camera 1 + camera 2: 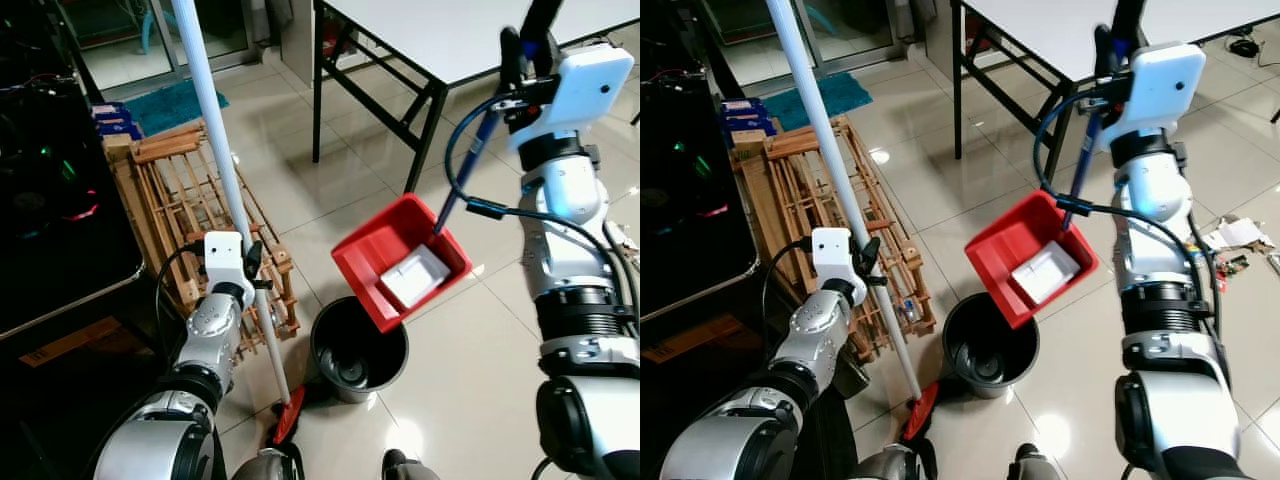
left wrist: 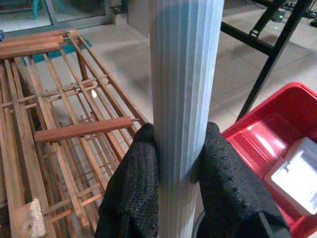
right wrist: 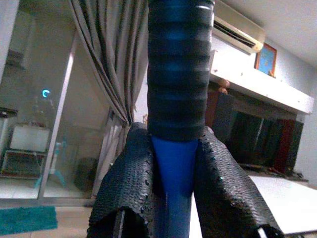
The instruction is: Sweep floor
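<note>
My right gripper (image 3: pixel 171 186) is clamped on the dustpan (image 1: pixel 400 260) handle, just above the bin (image 1: pixel 358 345), my left gripper (image 2: pixel 181 173) squeezes the broom (image 1: pixel 225 180) beside it, and the white trash (image 1: pixel 415 275) could miss if I tip crooked.

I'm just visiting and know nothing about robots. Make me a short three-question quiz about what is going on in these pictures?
1. True or false: the red dustpan is tilted above the black bin.
2. What does the left gripper hold? A) a white broom handle B) a cloth C) a cup
3. What lies inside the dustpan?

Key:
1. True.
2. A.
3. A white boxlike piece of litter. The right gripper grips the dustpan's blue handle.
</note>
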Controlling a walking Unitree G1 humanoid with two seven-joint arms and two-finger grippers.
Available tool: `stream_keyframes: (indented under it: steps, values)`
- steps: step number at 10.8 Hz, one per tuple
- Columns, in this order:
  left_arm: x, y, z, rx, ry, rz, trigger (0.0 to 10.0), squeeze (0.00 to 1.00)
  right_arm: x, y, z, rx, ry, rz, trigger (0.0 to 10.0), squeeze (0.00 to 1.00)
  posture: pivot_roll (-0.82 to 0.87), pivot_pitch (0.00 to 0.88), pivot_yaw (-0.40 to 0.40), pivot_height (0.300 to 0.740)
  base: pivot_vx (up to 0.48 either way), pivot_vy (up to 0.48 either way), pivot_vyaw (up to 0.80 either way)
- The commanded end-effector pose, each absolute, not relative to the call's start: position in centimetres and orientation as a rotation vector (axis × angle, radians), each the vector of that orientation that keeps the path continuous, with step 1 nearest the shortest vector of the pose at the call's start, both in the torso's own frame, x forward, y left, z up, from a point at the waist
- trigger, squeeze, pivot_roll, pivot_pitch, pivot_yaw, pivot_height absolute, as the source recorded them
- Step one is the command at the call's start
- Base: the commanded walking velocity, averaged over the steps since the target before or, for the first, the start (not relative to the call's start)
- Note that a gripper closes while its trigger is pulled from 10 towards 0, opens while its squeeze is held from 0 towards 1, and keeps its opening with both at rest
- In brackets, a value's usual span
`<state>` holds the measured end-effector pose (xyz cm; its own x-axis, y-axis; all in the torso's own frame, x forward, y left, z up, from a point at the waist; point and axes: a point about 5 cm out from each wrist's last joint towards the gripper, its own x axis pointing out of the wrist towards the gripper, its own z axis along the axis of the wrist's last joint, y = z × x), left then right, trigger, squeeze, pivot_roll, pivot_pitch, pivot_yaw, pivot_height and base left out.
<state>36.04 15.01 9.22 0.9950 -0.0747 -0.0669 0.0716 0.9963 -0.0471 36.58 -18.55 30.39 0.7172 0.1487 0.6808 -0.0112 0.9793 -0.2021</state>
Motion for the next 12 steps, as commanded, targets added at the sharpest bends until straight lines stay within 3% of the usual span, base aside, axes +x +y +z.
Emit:
stream_keyframes:
  steps: [1,12]
  values:
    - [35.9,15.2,9.3,-0.036,0.051,-0.073,10.0,0.0,35.3,-17.5,33.3,-0.22,-0.928,0.116,10.0,0.0,-0.03,0.187,0.042,0.74,0.0,0.0,0.0]
    - [36.0,15.1,9.4,-0.035,0.048,-0.077,10.0,0.0,31.8,-13.2,35.5,-0.291,-1.198,0.221,10.0,0.0,-0.03,0.186,0.045,0.74,0.0,0.0,0.0]
